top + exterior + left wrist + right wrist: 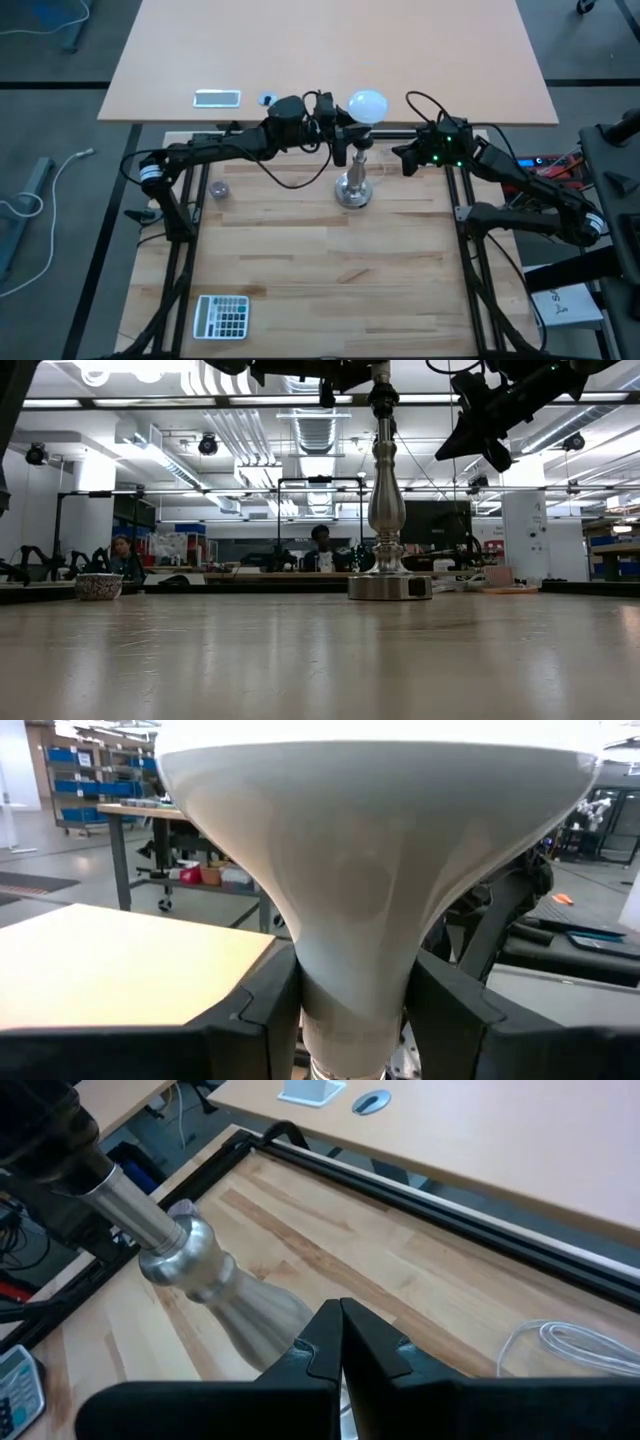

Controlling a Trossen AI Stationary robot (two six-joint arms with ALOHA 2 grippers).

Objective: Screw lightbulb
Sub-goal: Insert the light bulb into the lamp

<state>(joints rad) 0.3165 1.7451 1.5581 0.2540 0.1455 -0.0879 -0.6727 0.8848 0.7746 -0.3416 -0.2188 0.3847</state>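
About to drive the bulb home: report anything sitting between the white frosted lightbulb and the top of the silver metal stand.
Nothing visible stands between them. The left gripper holds the white frosted lightbulb by its neck right over the silver metal stand. The right gripper, fingers shut, waits beside the stand.

the lightbulb [370, 870] looks like smooth, matt frosted white glass or plastic. the stand [388, 510] is polished, glossy silver metal. the worktop [330, 270] is pale planked wood with a soft sheen. the left end effector [355, 1010] looks like matt black plastic.
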